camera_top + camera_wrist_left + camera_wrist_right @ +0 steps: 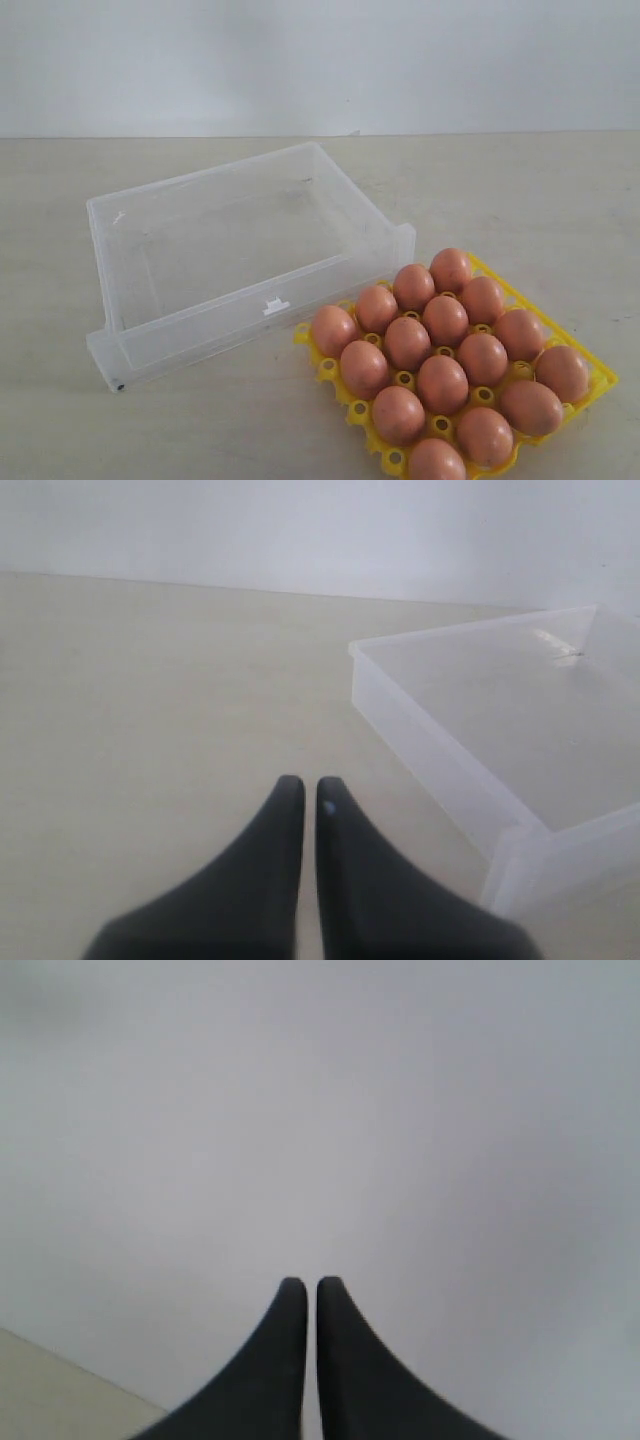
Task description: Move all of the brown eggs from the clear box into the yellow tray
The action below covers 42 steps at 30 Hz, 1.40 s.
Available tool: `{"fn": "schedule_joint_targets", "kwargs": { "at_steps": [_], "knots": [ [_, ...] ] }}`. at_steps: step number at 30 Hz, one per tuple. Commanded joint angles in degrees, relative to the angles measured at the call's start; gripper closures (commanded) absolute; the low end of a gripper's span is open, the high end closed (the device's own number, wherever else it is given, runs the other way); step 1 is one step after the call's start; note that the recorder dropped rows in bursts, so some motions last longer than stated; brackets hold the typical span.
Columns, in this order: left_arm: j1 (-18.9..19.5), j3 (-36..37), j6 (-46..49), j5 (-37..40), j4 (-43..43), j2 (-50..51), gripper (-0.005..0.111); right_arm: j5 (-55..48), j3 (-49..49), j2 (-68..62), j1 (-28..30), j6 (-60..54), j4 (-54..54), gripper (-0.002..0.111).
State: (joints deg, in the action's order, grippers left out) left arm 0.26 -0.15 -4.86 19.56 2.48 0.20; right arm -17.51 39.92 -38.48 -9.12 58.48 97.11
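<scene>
Several brown eggs (443, 383) sit in the cups of the yellow tray (601, 375) at the front right of the exterior view. The clear box (215, 305) lies to its left with no eggs inside; its corner touches the tray's back edge. The left wrist view shows the clear box (520, 730) off to one side of my left gripper (304, 786), which is shut and holds nothing over bare table. My right gripper (305, 1285) is shut too, holding nothing, and faces a plain white wall. Neither gripper appears in the exterior view.
A pale beige table (120, 430) carries both containers. A white wall (320, 60) stands behind it. A thin strip of table (40, 1390) shows in one corner of the right wrist view.
</scene>
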Motion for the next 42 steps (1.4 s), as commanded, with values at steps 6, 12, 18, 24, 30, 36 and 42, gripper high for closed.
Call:
{"fn": "schedule_joint_targets", "kwargs": {
  "at_steps": [6,12,18,24,30,36,42],
  "knots": [
    [0.17,0.15,-0.06,-0.27,-0.15,-0.20,0.103,25.29,-1.95,12.62,-0.11,-7.38,-1.91,0.109],
    [0.17,0.15,-0.06,-0.27,-0.15,-0.20,0.103,17.51,-1.95,12.55,-0.11,-6.10,-11.75,0.109],
    [0.17,0.15,-0.06,-0.27,-0.15,-0.20,0.103,13.99,-2.06,13.25,-0.11,0.54,-13.03,0.109],
    [0.17,0.15,-0.06,-0.27,-0.15,-0.20,0.103,13.63,-5.41,13.44,-0.11,-34.25,-51.37,0.109],
    [0.17,0.15,-0.06,-0.27,-0.15,-0.20,0.103,24.92,-15.56,18.93,2.75,-61.10,-81.37,0.109],
    [0.17,0.15,-0.06,-0.27,-0.15,-0.20,0.103,44.27,-37.68,28.51,10.89,-60.43,-92.85,0.109],
    [0.17,0.15,-0.06,-0.27,-0.15,-0.20,0.103,23.77,-39.92,38.48,12.42,-55.89,-93.65,0.109]
  ]
}}
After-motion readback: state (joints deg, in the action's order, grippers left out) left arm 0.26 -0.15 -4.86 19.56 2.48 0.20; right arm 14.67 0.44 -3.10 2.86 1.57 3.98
